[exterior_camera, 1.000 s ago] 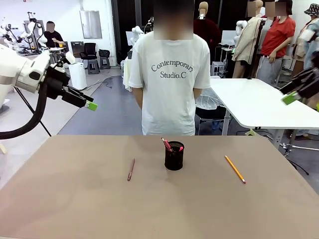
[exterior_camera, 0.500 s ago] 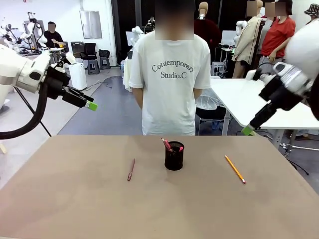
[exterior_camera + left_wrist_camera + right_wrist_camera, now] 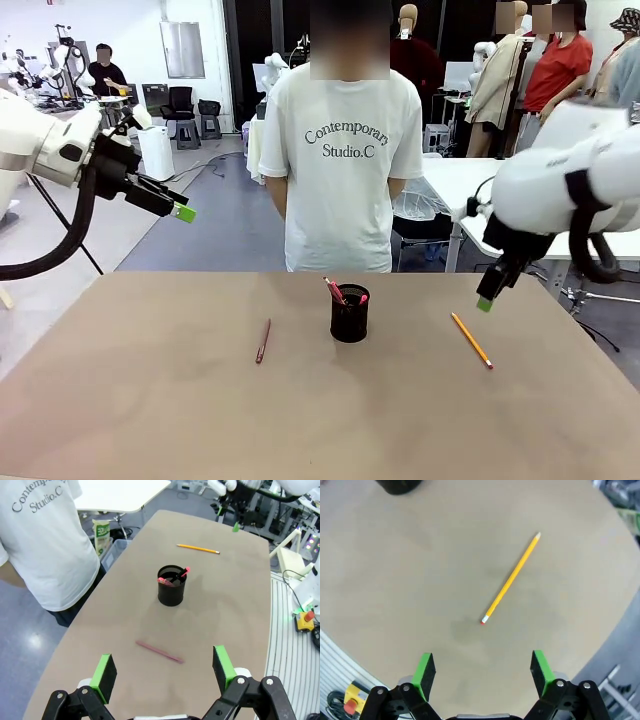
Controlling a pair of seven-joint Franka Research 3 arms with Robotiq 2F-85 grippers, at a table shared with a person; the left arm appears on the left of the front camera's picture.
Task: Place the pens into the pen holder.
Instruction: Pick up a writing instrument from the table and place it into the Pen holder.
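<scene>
The black mesh pen holder (image 3: 349,313) stands mid-table with a pink-red pen (image 3: 335,291) leaning inside it. A reddish-brown pen (image 3: 263,340) lies to its left and a yellow-orange pen (image 3: 471,340) to its right. My right gripper (image 3: 487,300) hangs open well above the table near the eraser end of the yellow pen; in the right wrist view that pen (image 3: 511,578) lies ahead of the open gripper (image 3: 482,672). Off the table's left edge my left gripper (image 3: 180,210) is held high and open. In the left wrist view the reddish-brown pen (image 3: 159,651) and holder (image 3: 171,586) lie below the gripper (image 3: 164,672).
A person in a white T-shirt (image 3: 345,150) stands at the far edge of the brown table (image 3: 150,400), hands out of sight. A white table (image 3: 520,205) stands behind on the right. The holder's base (image 3: 399,485) shows at the top of the right wrist view.
My right arm has swung in from the far right and come down toward the yellow pen. The left arm, the pens and the holder have stayed put.
</scene>
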